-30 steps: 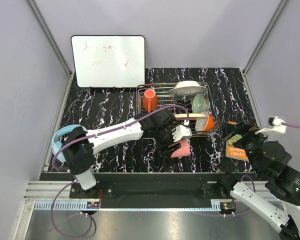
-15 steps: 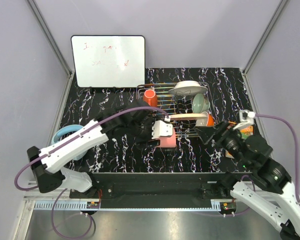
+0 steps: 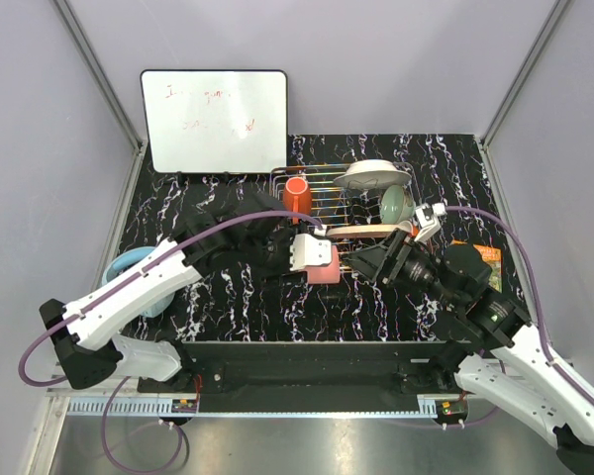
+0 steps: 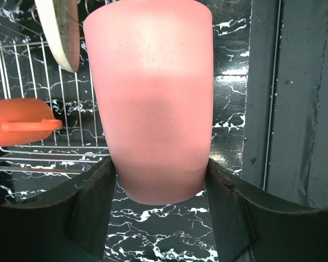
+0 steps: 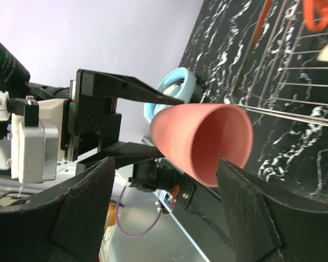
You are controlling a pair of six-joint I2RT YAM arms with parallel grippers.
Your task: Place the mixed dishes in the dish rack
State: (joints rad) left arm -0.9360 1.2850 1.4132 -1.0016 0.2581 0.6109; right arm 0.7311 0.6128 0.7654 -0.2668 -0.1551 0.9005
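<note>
We had the pink cup [image 3: 324,265] pinched sideways in our left fingers [image 4: 93,207], at the dish rack's [image 3: 327,198] near edge; right fingers [image 5: 246,218] were spread wide, facing its mouth

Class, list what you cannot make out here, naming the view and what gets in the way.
Whiteboard writing: top view, too faint and small to read.
Book: top view, mostly covered by the right arm.
Light-blue bowl: top view, partly under the left arm.
Orange mug: left wrist view, cut off by the left edge.
Cream plate: top view, seen edge-on, so its face is hidden.
</note>
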